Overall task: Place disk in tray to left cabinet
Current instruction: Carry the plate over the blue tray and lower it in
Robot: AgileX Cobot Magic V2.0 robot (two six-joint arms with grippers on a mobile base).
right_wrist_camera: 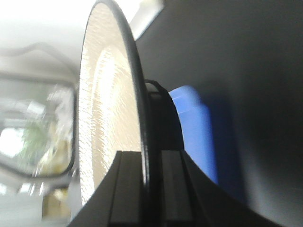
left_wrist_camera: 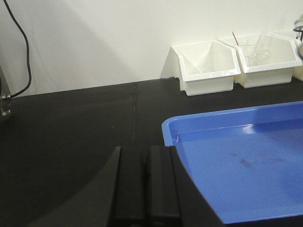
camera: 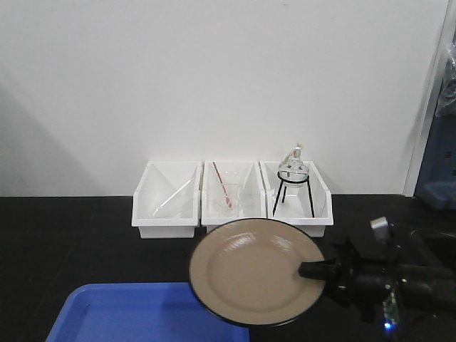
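Note:
The disk (camera: pixel 249 269), a tan plate with a black rim, hangs above the black table, and its left edge overlaps the right end of the blue tray (camera: pixel 142 313). My right gripper (camera: pixel 308 271) is shut on the disk's right rim. In the right wrist view the disk (right_wrist_camera: pixel 106 113) shows edge-on, pinched in the right gripper (right_wrist_camera: pixel 146 158), with a bit of the tray (right_wrist_camera: pixel 194 123) behind. My left gripper (left_wrist_camera: pixel 143 158) is shut on nothing, just left of the tray's (left_wrist_camera: pixel 246 156) near corner. The left cabinet is out of view.
Three white bins stand in a row against the back wall: one (camera: pixel 167 198) with a glass rod, one (camera: pixel 231 194) with a red-striped stick and beaker, one (camera: pixel 296 196) with a flask on a black tripod. A black cable (left_wrist_camera: pixel 21 42) hangs at the far left.

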